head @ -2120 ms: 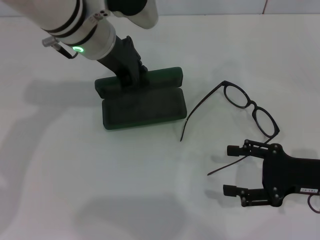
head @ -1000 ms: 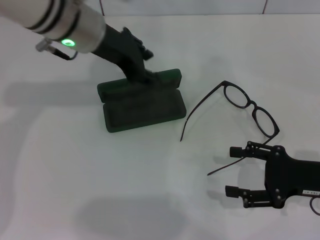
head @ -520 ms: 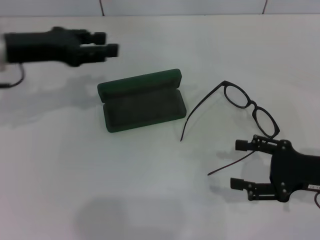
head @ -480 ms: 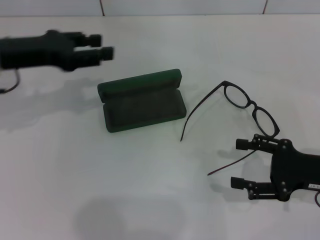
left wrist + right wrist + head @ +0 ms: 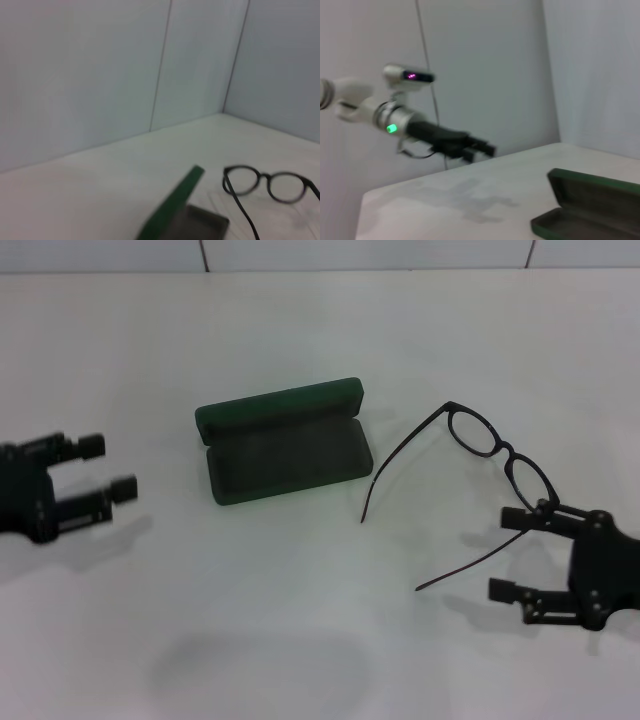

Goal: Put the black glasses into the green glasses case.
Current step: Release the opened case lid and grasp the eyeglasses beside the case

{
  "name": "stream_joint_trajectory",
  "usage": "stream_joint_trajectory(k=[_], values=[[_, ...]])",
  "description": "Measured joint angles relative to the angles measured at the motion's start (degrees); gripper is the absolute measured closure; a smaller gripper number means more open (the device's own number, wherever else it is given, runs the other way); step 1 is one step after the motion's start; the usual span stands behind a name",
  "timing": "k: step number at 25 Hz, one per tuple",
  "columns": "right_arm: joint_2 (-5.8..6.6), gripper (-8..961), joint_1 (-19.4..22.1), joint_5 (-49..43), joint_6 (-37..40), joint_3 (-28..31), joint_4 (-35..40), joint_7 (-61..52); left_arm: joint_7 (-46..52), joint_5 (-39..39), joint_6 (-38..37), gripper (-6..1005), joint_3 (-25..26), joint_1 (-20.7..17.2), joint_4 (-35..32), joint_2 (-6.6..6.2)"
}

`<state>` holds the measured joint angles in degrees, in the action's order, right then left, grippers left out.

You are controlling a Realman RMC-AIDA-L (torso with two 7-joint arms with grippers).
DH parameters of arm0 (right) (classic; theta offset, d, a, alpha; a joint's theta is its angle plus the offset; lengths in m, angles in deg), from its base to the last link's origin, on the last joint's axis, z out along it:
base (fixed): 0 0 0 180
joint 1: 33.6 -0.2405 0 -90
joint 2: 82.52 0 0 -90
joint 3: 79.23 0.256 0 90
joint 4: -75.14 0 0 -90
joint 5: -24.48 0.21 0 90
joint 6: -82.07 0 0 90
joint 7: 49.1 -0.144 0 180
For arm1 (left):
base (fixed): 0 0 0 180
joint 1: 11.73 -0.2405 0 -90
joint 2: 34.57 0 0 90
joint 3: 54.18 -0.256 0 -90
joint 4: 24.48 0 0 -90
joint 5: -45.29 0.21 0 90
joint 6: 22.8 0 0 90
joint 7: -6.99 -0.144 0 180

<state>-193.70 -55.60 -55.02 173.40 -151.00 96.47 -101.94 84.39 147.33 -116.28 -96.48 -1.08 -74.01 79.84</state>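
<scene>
- Pincers first, nearest the table's front edge: the right pincer [image 5: 513, 558] sits toward the right edge, fingers spread wide, holding nothing, and it has slid right in the last couple of seconds, so its far finger now lies just beside the near lens.
- Over by the left edge, the left pincer [image 5: 102, 470] is open and empty too. Big change here: two seconds ago it was pressed on the case lid, then it lifted off, swung away and dropped back to this side.
- What that means, as I read it: lid-opening is done, the way in is clear, and the pick-up falls to the right arm.
- Mid-table, right of centre, the black glasses [image 5: 498, 454] lie unfolded on the table, temple arms trailing toward the front edge, untouched, one arm almost touching the case's right front corner.
- Farther back and left of centre, the green glasses case [image 5: 285, 440] stands open, lid tipped up toward the far edge, grey-green lining showing, nothing inside.
</scene>
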Motion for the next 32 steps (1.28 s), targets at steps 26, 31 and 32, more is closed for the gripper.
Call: stream_joint_trajectory(k=[26, 31, 32], values=[[3.57, 116, -4.59, -20.40, -9.37, 8.64, 30.60, -50.86, -11.72, 6.98, -4.81, 124, -0.50, -3.69, 2.43, 3.29], [4.29, 118, -13.72, -36.51, -8.20, 10.55, 35.79, -71.15, -11.97, 7.44, -4.85, 124, -0.58, -3.07, 2.97, 3.41], [4.48, 119, -15.48, -38.61, -7.72, 10.55, 35.67, -74.07, -11.98, 7.84, -4.86, 124, -0.59, -2.68, 3.00, 3.54]])
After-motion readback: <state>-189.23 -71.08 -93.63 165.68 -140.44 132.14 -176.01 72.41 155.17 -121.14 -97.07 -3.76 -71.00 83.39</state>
